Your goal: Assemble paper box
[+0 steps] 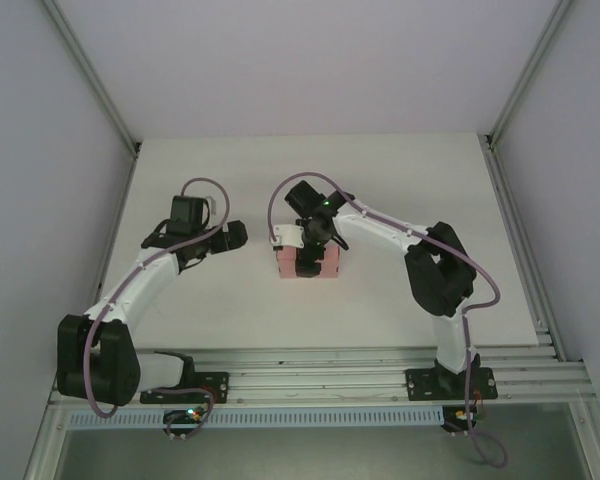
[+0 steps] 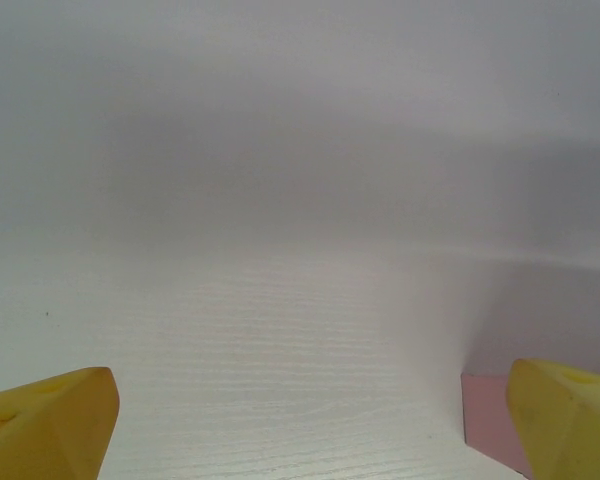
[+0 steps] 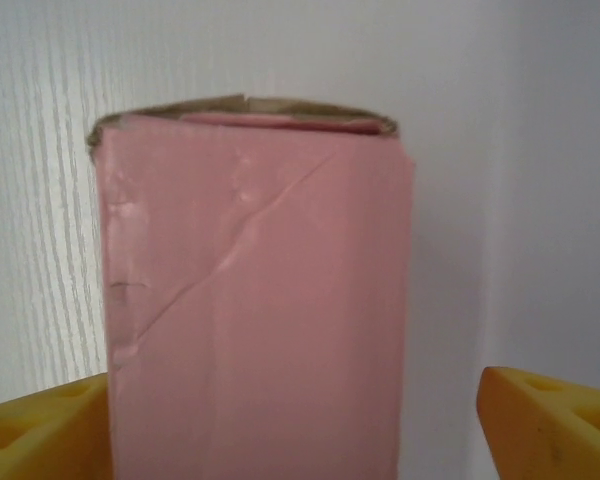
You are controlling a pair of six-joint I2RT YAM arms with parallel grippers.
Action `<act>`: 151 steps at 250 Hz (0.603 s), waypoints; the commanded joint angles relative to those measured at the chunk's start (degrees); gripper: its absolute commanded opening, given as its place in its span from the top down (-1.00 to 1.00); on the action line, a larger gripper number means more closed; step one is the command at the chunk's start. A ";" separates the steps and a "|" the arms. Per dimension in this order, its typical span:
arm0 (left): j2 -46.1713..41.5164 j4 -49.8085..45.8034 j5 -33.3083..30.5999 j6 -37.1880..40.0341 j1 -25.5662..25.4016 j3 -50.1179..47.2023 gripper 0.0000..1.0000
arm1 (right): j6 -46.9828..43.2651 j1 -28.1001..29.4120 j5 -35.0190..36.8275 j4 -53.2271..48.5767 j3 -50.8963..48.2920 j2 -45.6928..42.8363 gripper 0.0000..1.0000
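White table [image 1: 380, 310] enclosed by pale grey walls [image 1: 310, 60].

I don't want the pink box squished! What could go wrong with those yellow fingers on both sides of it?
1. The paper box is already creased, so if the right tool squeezes its sides, the thin card may buckle more.
2. One finger sits closer to the box than the other, so closing could shove it sideways.
3. The left tool is open and off to the side, so nothing steadies the box.
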 commanded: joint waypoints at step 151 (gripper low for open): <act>-5.86 -2.74 -2.76 0.37 0.73 -2.86 -1.00 | -1.92 0.24 15.63 8.53 -3.06 -3.95 0.32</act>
